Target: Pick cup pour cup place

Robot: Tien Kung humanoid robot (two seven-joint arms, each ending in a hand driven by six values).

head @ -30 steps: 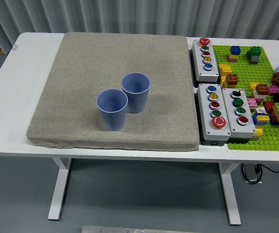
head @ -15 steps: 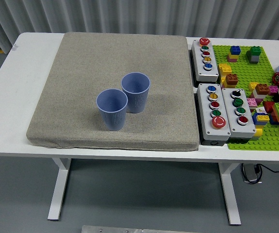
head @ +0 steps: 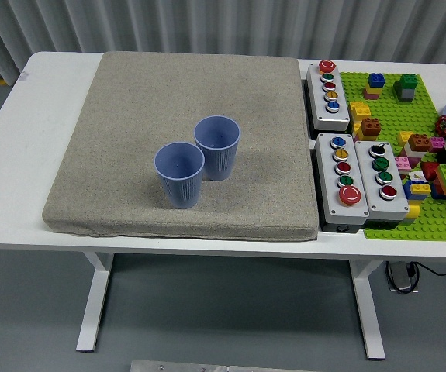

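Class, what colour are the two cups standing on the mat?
Both cups are blue-violet with ribbed sides, seen in the head view.

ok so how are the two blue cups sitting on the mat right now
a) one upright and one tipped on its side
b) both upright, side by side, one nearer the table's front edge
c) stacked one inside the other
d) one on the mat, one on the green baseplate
b: the nearer blue cup and the farther blue cup both stand upright with open mouths up, close beside each other on the grey mat.
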